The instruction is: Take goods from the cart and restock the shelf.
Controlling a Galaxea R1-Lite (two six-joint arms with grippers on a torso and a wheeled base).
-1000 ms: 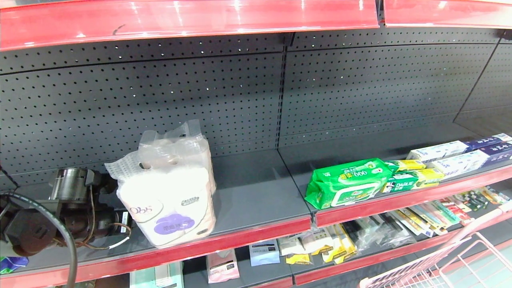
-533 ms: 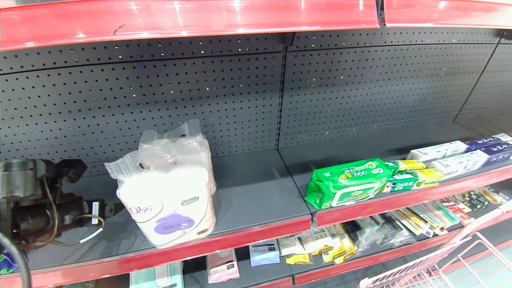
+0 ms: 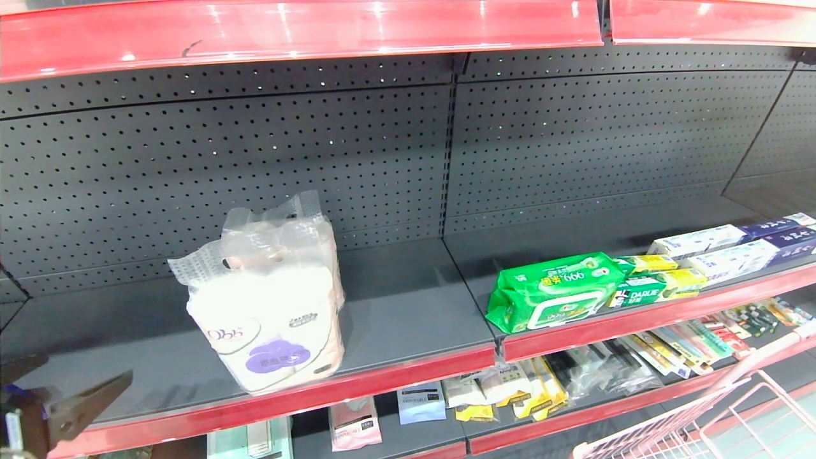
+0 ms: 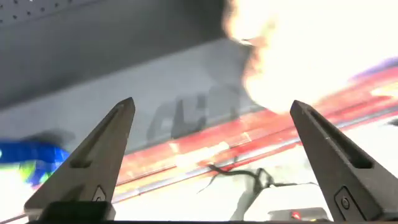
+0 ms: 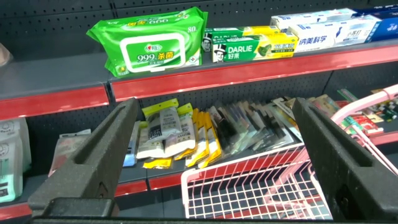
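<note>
Confirm that the toilet roll pack (image 3: 271, 306) stands upright on the left bay of the shelf (image 3: 408, 306), near the red front lip. In the left wrist view it is only a washed-out white blur. The left gripper (image 4: 212, 104) is spread wide and holds nothing, and the lower left corner of the head view cuts it off. The right gripper (image 5: 217, 102) is likewise spread and unloaded above the pink cart (image 5: 249, 186), which the frame edge truncates.

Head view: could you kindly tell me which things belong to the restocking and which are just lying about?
Job: toilet roll pack, shelf, pink cart.
Lying about: green wipes pack, toothpaste boxes, small packets below.
</note>
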